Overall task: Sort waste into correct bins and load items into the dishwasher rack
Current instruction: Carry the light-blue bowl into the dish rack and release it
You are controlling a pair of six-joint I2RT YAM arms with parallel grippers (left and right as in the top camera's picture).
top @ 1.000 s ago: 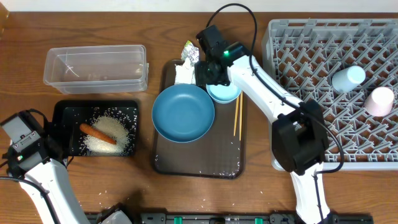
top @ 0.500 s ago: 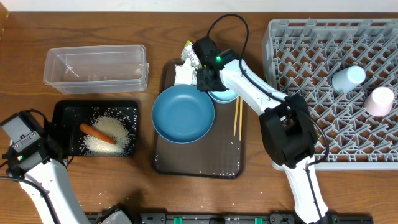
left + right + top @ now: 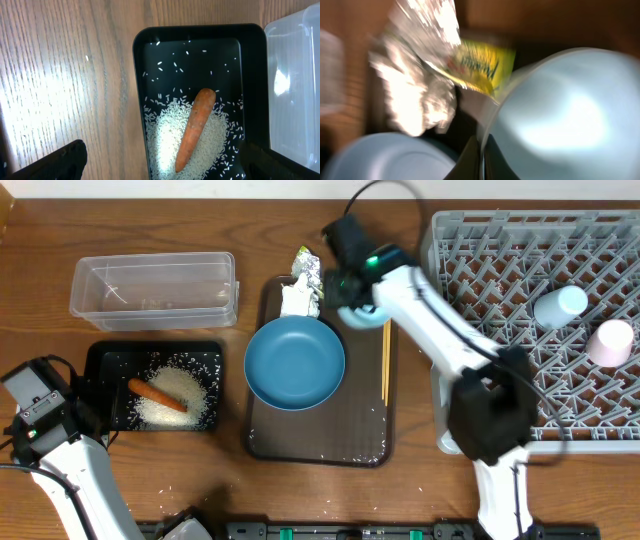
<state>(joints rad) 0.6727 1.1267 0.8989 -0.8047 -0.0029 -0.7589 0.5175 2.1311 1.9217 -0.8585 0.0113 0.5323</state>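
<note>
Your right pincer [image 3: 481, 146] is pressed together on the rim of the small light-blue bowl [image 3: 560, 115], with the foil [image 3: 415, 85] and the packet [image 3: 482, 65] just beyond. The chopsticks [image 3: 385, 360] lie beside it, along the tray [image 3: 320, 445] edge nearest the rack [image 3: 520, 240]. Your left pincer [image 3: 162, 160] is spread over the carrot [image 3: 195, 127], which lies roughly lengthwise in the black bin [image 3: 200, 32].

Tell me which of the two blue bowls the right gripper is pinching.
The small light-blue bowl: the right gripper is shut on its rim, next to the chopsticks. The large round blue bowl, darker and wider, lies untouched.
</note>
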